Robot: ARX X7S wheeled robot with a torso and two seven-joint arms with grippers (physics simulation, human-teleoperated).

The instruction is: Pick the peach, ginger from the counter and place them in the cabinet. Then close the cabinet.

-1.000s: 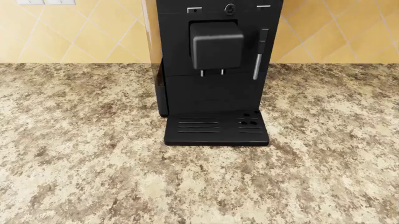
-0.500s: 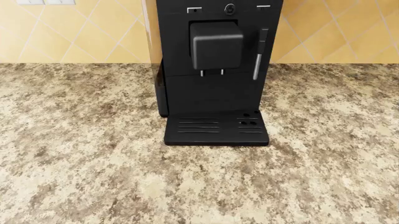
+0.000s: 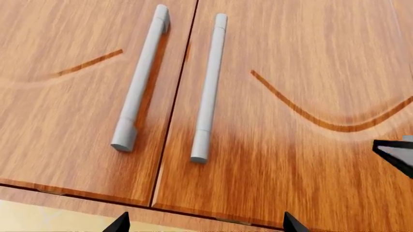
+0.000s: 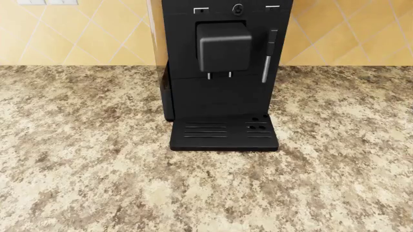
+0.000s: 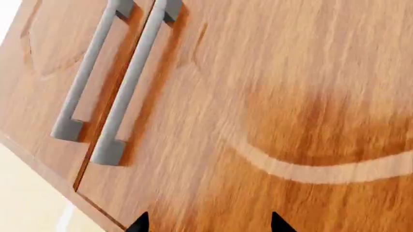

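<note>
The peach and the ginger show in no view. The speckled stone counter (image 4: 84,174) fills the head view; neither arm appears there. Both wrist views face the wooden cabinet, whose two doors are shut. In the left wrist view the doors (image 3: 290,145) carry two grey bar handles (image 3: 208,87) side by side. My left gripper (image 3: 203,228) is open and empty, only its two dark fingertips showing. In the right wrist view the same doors (image 5: 290,96) and handles (image 5: 129,82) appear close up. My right gripper (image 5: 208,227) is open and empty.
A tall black coffee machine (image 4: 223,72) with a drip tray (image 4: 224,133) stands at the back middle of the counter. Yellow diagonal wall tiles (image 4: 71,34) rise behind it. A dark part of another object (image 3: 397,153) shows at the edge of the left wrist view.
</note>
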